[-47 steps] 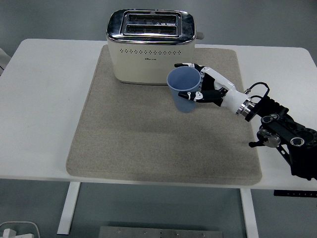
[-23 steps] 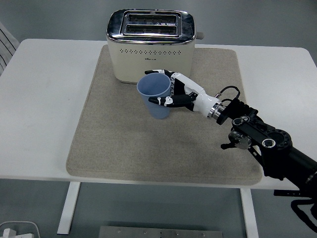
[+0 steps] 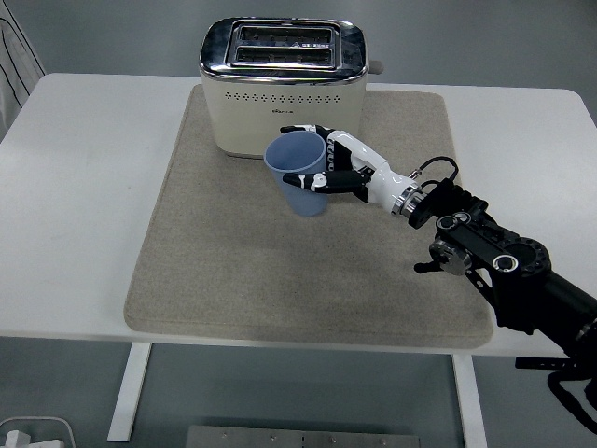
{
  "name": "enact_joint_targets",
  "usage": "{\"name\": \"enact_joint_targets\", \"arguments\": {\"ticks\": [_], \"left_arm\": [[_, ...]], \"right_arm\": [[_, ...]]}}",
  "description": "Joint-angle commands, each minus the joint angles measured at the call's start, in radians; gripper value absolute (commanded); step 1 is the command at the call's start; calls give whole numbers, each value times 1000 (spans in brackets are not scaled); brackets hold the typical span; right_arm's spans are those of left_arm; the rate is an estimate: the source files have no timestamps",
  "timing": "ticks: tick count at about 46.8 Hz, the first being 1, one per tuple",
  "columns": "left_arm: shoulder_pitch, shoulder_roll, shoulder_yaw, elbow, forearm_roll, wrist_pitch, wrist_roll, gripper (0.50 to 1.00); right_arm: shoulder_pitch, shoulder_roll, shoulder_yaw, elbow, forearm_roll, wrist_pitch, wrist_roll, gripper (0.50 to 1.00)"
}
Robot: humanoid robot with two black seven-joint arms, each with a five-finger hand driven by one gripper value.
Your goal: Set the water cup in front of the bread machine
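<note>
A light blue water cup (image 3: 300,175) stands upright, slightly tilted, just in front of the cream bread machine (image 3: 284,90) on the beige mat. My right hand (image 3: 328,166) wraps around the cup from its right side, white and black fingers (image 3: 317,179) curled on its wall. Whether the cup's base touches the mat I cannot tell. The black right arm (image 3: 504,271) reaches in from the lower right. My left arm does not show.
A beige mat (image 3: 233,271) covers most of the white table (image 3: 84,187), with the bread machine at its far edge. A white object (image 3: 19,47) pokes in at the top left corner.
My right hand carried the cup leftward from the toaster's right front to its middle front, then shifted it slightly right and back toward the toaster. The arm stretched further in.
</note>
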Motion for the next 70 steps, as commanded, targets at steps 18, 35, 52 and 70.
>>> {"name": "enact_joint_targets", "arguments": {"ticks": [18, 35, 52, 70], "left_arm": [[1, 0, 0, -1, 0, 0, 0, 1000], [-1, 0, 0, 1, 0, 0, 0, 1000], [-1, 0, 0, 1, 0, 0, 0, 1000], [-1, 0, 0, 1, 0, 0, 0, 1000]], "right_arm": [[-6, 0, 4, 8, 26, 17, 0, 623], [13, 0, -7, 5, 27, -9, -2, 623], [14, 0, -7, 14, 27, 0, -68, 623], [8, 0, -6, 20, 30, -21, -68, 629]]}}
